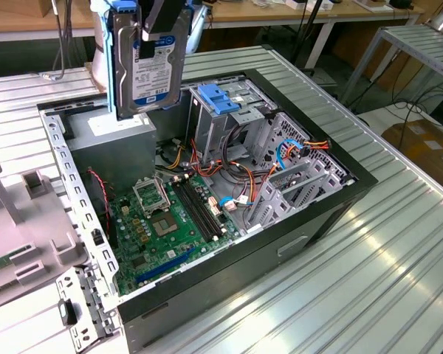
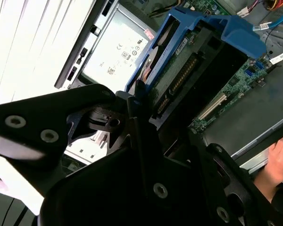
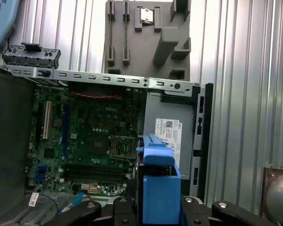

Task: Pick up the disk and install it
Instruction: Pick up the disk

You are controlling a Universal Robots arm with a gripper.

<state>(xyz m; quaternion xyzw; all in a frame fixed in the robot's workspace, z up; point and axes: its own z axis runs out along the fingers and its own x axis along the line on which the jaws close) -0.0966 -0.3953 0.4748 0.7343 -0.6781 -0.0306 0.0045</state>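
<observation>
An open desktop computer case (image 1: 332,214) lies on its side on a ribbed metal table (image 1: 369,295), its green motherboard (image 1: 155,228) facing up. The robot arm's gripper (image 1: 165,26) is clenched on the disk (image 1: 149,70), which hangs upright in the air above the grey power supply (image 1: 114,147) at the corner of the case toward the exterior view's left. It is near the drive cage with its blue ribbed latch (image 1: 218,99). The disk's dark, labelled body sits inside a bright blue plastic carrier. In the second wrist view its bare connector edge (image 2: 193,56) faces up toward the camera, and a person's hand (image 2: 278,162) rests just beside the case. The disk looks rigid and dense for its size, and likely sensitive to knocks. The blue carrier's side rails seem the safest place to grip, away from the connector.
</observation>
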